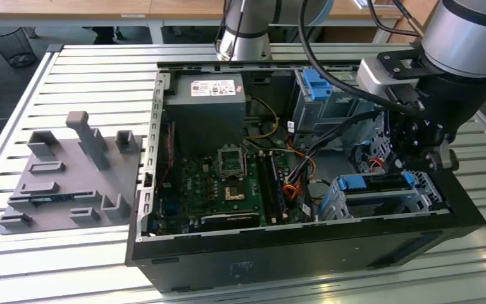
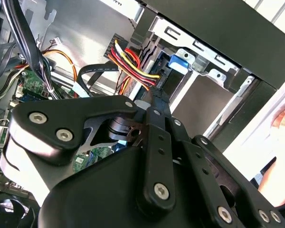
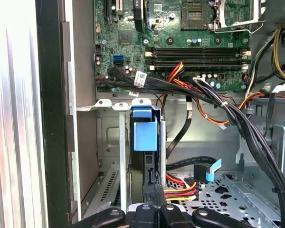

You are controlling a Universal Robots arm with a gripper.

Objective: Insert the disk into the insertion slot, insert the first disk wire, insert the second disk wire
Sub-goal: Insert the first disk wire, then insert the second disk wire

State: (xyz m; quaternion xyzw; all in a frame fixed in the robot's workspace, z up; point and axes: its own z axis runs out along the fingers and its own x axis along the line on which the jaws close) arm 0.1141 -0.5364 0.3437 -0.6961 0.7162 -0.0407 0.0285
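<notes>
Disk (image 3: pixel 145 134) sits edge-on in slot (image 3: pixel 122 156) at case (image 1: pixel 311 253) corner, faces hidden by slot walls. Gripper (image 3: pixel 153 191) jaws, partly cut off, sit shut by wire (image 3: pixel 179 190) plug at disk end; mating obscured.

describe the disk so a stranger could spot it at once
Go to the open black computer case, to its near corner on the exterior view's right. A low perforated metal cage there holds the disk, framed in bright blue plastic. The other blue piece, farther back on the taller cage, is only a large latch.
</notes>
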